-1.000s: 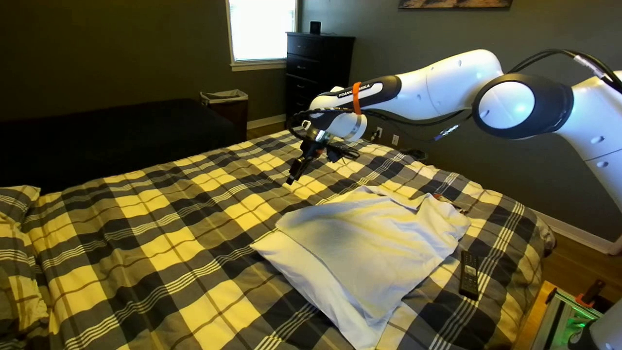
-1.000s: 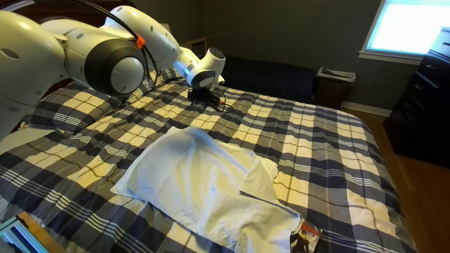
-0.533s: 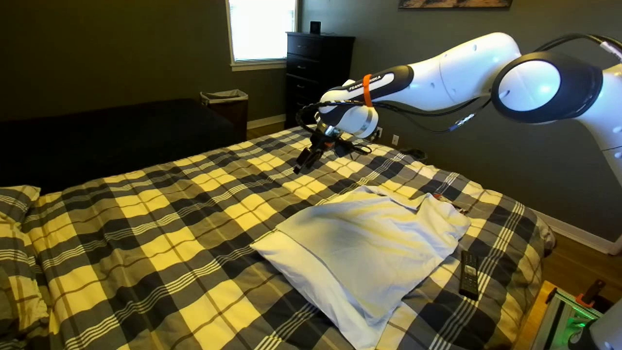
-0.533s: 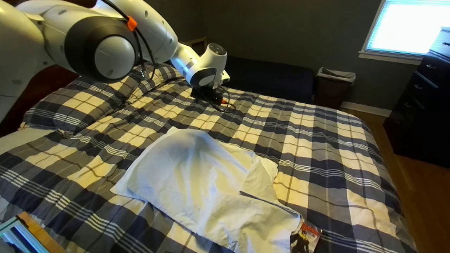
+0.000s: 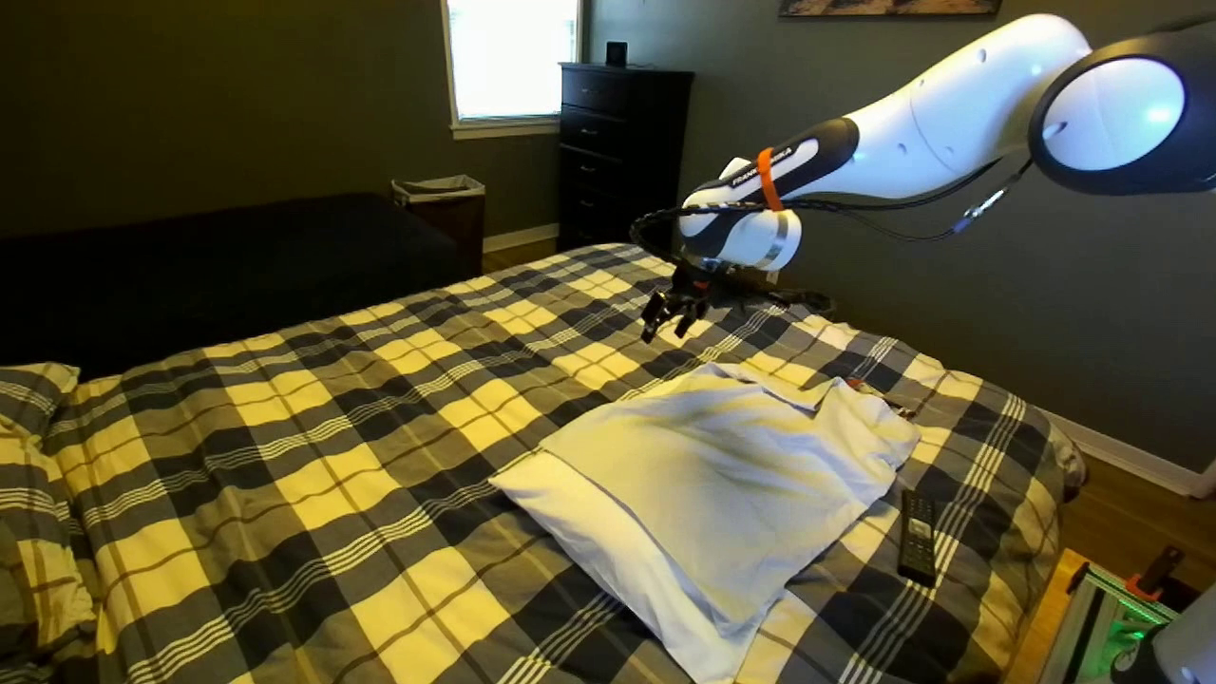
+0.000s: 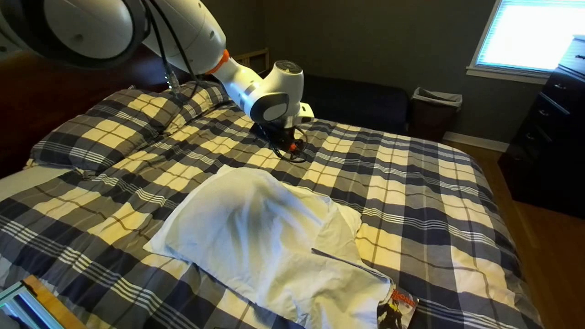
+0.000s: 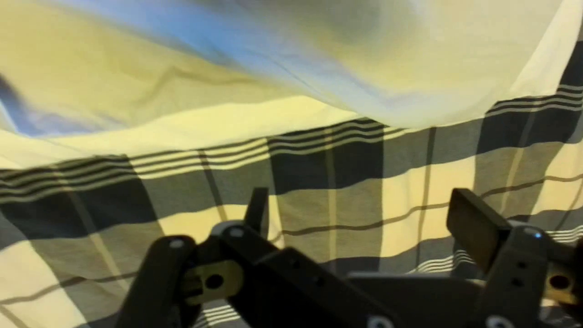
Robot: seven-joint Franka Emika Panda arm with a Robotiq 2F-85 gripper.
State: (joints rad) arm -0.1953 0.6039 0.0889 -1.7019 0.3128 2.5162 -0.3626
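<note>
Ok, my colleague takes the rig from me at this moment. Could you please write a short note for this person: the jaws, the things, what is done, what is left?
Gripper: jaws open, nothing between them, above the bed and apart from the cloth.
Things: the wrinkled cloth lies over what looks like a pillow; what looks like a magazine sticks out at the cloth's edge; the remote lies beside the cloth.
Done: the cloth covers most of the pillow.
Left: a white strip of the pillow is uncovered along one side.
</note>
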